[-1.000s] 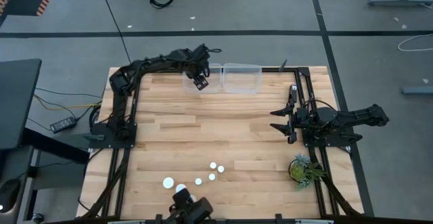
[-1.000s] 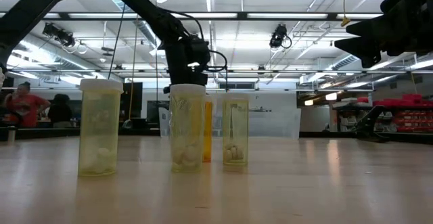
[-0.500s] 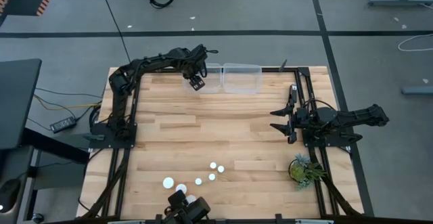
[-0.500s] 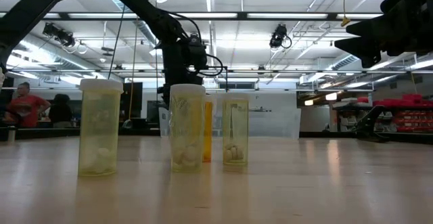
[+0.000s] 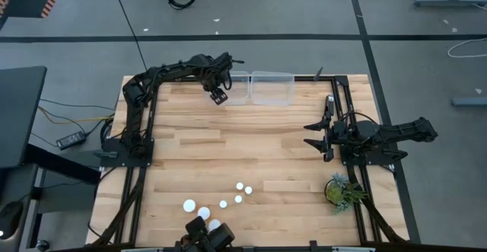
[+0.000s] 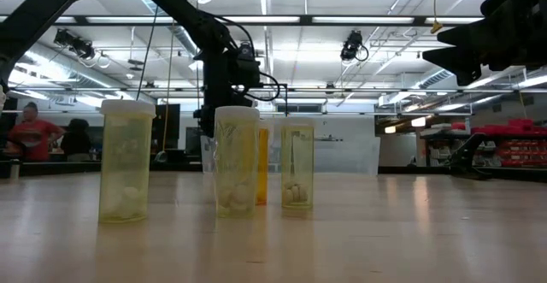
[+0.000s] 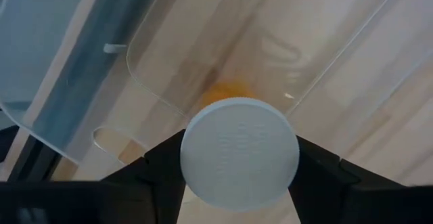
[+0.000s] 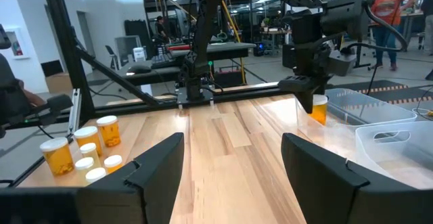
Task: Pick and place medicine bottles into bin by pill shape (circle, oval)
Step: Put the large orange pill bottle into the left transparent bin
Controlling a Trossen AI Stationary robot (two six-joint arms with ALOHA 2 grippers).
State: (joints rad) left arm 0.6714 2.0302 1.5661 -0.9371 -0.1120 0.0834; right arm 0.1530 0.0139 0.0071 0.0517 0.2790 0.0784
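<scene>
My left gripper hangs at the left corner of the left clear bin, shut on an orange medicine bottle with a white cap. A second clear bin stands beside the first at the table's far edge. Several more white-capped bottles stand upright on their bases near the table's front edge, and they fill the foreground of the low view. My right gripper waits open at the table's right side, holding nothing. My left gripper pinches the bottle's white cap by two opposite sides between its fingers. The fingers come from above, pointing steeply down. The bottle hangs upright below them, clear of the table, above the bin's rounded corner rim.
A small green plant stands at the near right by the right arm's base. Black frame rails run along the table's left and right sides. Bare wood lies between the bins and the bottle group. People show in the room beyond.
My left gripper, still shut on the bottle, has drifted slightly toward the table's left edge, from over the left bin to its left corner. It has tipped to point more steeply down.
</scene>
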